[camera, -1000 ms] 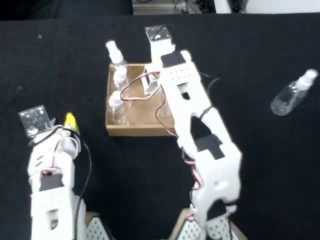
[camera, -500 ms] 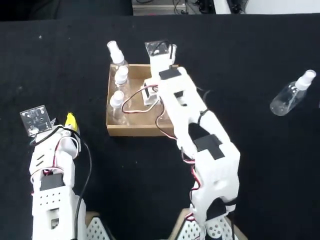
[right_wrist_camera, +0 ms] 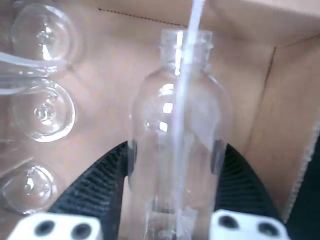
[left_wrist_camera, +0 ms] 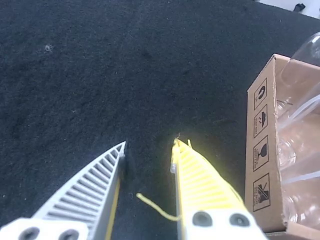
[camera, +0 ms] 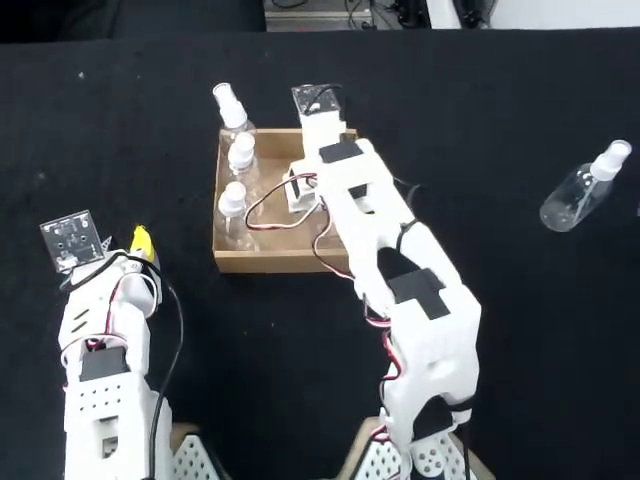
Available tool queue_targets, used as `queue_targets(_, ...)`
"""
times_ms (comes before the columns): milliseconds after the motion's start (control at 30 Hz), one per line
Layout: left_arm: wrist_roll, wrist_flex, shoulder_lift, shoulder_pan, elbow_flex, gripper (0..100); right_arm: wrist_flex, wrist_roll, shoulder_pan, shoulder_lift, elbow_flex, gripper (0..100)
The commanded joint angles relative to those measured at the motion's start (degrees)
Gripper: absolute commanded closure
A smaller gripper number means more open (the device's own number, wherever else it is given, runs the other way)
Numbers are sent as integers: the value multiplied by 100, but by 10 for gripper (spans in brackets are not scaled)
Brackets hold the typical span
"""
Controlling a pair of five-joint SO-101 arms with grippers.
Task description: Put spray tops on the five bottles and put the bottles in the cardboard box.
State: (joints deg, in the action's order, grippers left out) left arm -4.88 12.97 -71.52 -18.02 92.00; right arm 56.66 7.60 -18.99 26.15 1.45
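Your right gripper (right_wrist_camera: 174, 150) clamps a clear bottle (right_wrist_camera: 175, 110) inside the cardboard box (right_wrist_camera: 267, 120); seat it upright, then release.

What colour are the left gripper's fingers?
Left gripper: one finger yellow, the other grey, best seen in the left wrist view.

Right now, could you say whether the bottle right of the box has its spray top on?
On: a white spray top caps the bottle.
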Motion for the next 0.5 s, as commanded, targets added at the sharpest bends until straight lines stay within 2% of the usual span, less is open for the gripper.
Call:
queue_targets(0, 44, -141, -97, -57, -57, 873, -141, 229, 237, -611, -31, 808)
queue_targets(200, 53, -141, -97, -57, -57, 873, -149, 211, 290, -1156, -365, 808)
queue_targets(467, 53, -141, -97, -57, -57, 873, -589, -211, 369, -1780, -1191, 808)
